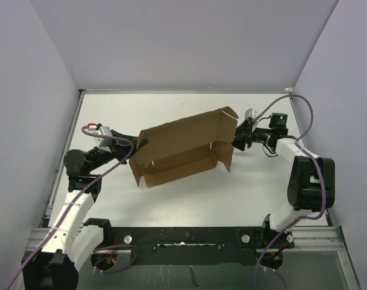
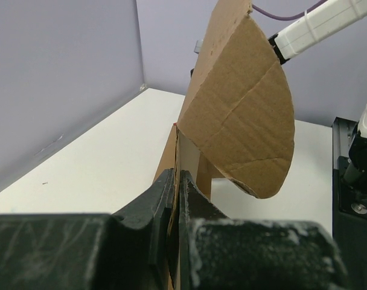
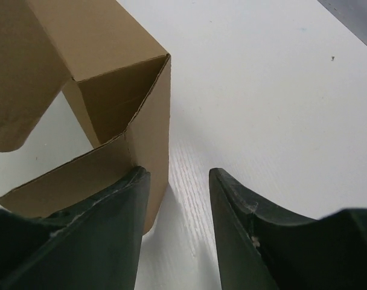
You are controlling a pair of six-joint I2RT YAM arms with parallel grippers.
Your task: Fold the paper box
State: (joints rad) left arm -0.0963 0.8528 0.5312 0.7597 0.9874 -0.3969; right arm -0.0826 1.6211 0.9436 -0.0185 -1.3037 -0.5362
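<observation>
The paper box (image 1: 183, 148) is brown corrugated cardboard, partly folded, with its long back wall raised, in the middle of the white table. My left gripper (image 1: 139, 144) is at its left end. In the left wrist view it (image 2: 176, 181) is shut on a thin upright cardboard edge, with a rounded flap (image 2: 244, 115) standing above. My right gripper (image 1: 239, 140) is at the box's right end. In the right wrist view it (image 3: 178, 175) is open. The box's folded end flap (image 3: 150, 121) lies against the left fingertip (image 3: 135, 193), and only bare table shows by the right one.
Grey walls close the table (image 1: 189, 199) on the left, back and right. A black rail (image 1: 183, 238) with the arm bases runs along the near edge. Purple cables (image 1: 292, 106) loop over both arms. The right arm (image 2: 316, 24) shows beyond the box in the left wrist view.
</observation>
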